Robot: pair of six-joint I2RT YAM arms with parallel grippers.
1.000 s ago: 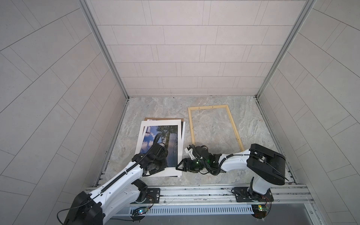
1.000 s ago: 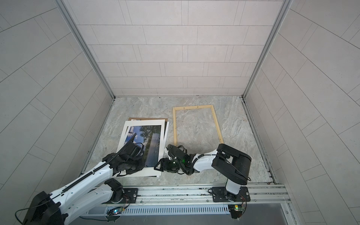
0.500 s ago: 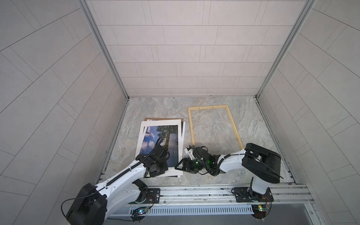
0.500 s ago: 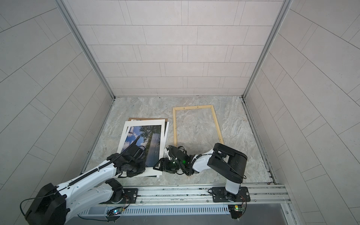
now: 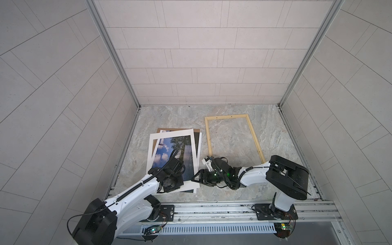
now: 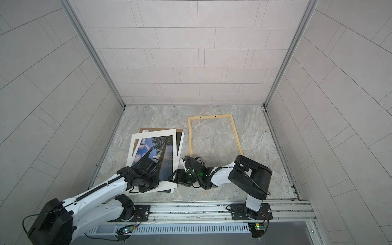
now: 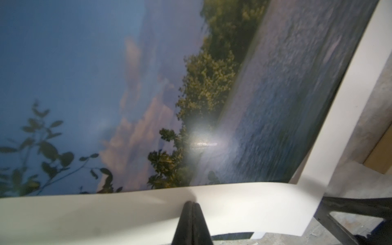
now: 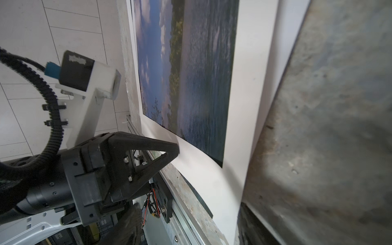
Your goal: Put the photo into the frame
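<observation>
Fingertips (image 7: pixel 186 220) of the left gripper (image 8: pixel 176 149) are closed on the white near border of the photo (image 5: pixel 167 148), which bows up off the table (image 5: pixel 233 192). Just beside its near right corner the right gripper (image 5: pixel 196 179) lies low, jaws spread; contact with the paper is unclear. Under the print lie another white sheet (image 5: pixel 151 152) and a brown backing board (image 5: pixel 196 130). The frame (image 5: pixel 226 116) lies flat to the right, apart, the right arm crossing its near end.
</observation>
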